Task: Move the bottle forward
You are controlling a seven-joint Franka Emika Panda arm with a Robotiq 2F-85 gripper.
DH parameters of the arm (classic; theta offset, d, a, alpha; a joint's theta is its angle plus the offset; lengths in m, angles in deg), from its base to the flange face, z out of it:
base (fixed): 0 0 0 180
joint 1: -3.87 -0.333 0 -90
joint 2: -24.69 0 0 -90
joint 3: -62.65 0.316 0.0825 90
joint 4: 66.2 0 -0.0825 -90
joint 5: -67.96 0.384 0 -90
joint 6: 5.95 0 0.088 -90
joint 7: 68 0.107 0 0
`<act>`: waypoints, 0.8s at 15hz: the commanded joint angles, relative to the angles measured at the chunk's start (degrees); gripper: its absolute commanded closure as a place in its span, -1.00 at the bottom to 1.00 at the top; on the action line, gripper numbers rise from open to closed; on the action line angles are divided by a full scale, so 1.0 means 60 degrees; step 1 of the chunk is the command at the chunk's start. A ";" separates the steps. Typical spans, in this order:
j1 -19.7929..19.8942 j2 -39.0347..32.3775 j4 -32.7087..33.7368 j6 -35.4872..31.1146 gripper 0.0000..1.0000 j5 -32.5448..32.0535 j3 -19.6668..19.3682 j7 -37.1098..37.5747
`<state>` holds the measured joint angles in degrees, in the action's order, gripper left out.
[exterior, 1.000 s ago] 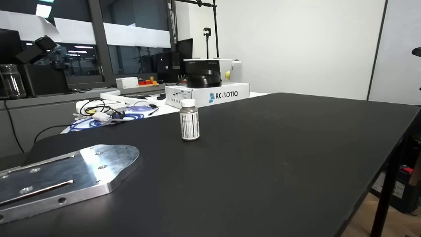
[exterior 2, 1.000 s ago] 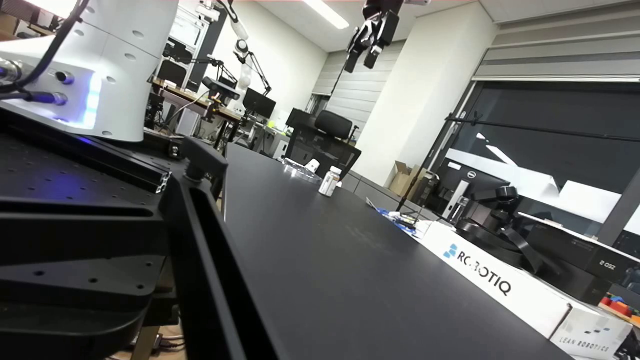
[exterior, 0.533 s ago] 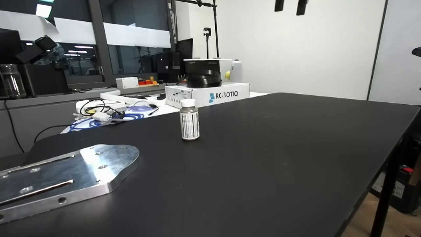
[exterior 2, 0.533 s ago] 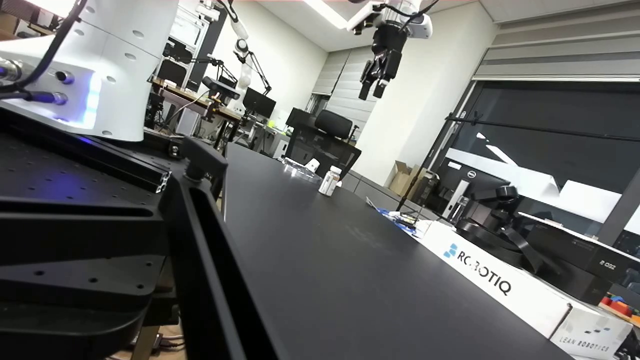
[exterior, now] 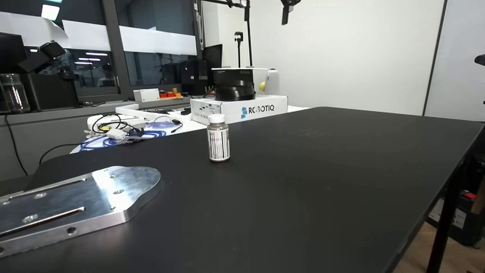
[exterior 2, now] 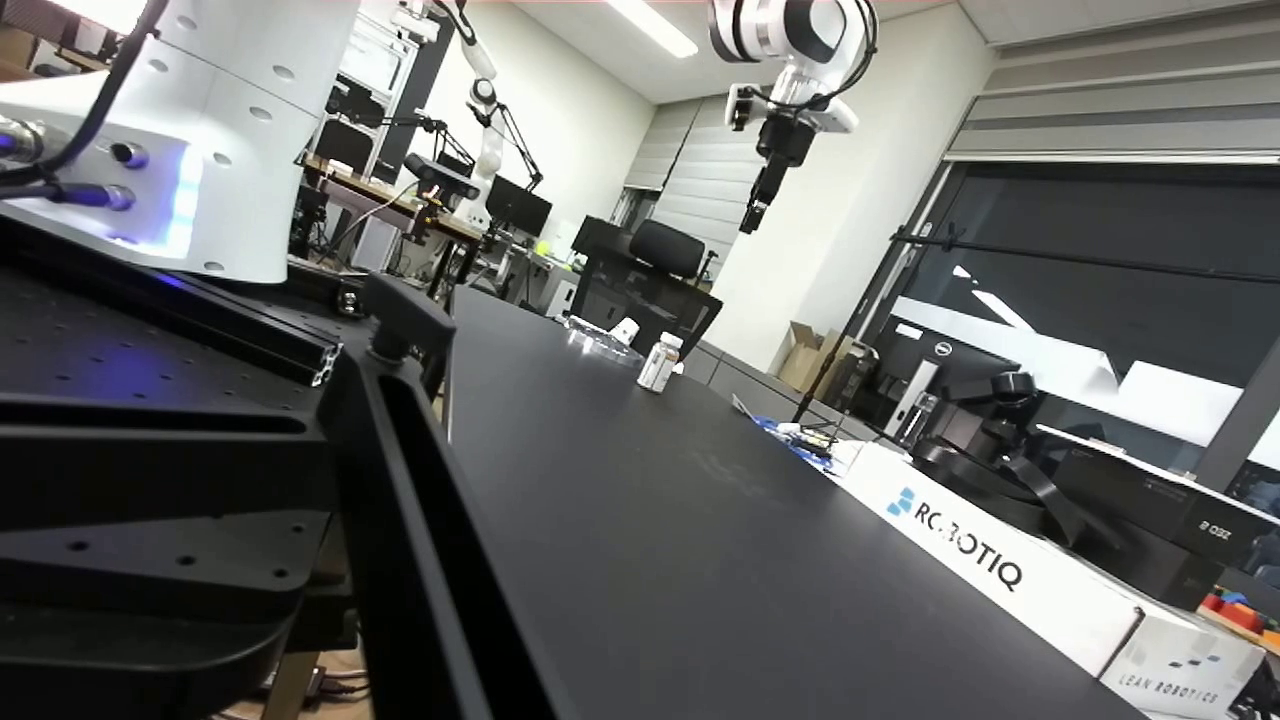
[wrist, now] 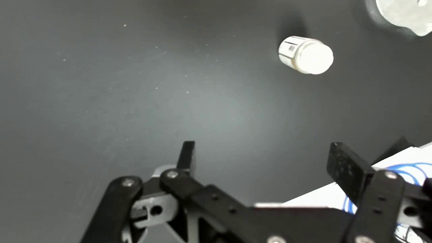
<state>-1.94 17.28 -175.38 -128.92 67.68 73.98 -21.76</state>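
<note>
My pincer [wrist: 263, 146] has dipped and turned, spread apart; the bottle [wrist: 305, 55] stands unmoved, one o'clock from it in the wrist view. Likely I'm still approaching.

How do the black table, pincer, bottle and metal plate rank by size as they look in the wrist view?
Black table
Pincer
Bottle and metal plate: too alike to rank, since the picture's edge cuts off the plate.

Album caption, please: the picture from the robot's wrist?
Open gripper above a black tabletop, a white-capped bottle standing toward the picture's upper right.
</note>
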 commanded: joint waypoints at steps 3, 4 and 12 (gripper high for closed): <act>-0.1366 -0.1990 0.2214 0.0327 -1.00 -0.0184 -0.0232 0.2095; -0.1560 -0.2242 0.2378 0.0334 -1.00 -0.0224 -0.0295 0.2266; -0.2326 -0.3865 0.2829 -0.0330 -1.00 -0.0535 -0.0835 0.2305</act>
<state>-14.51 -2.23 -161.59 -130.04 65.37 70.32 -8.78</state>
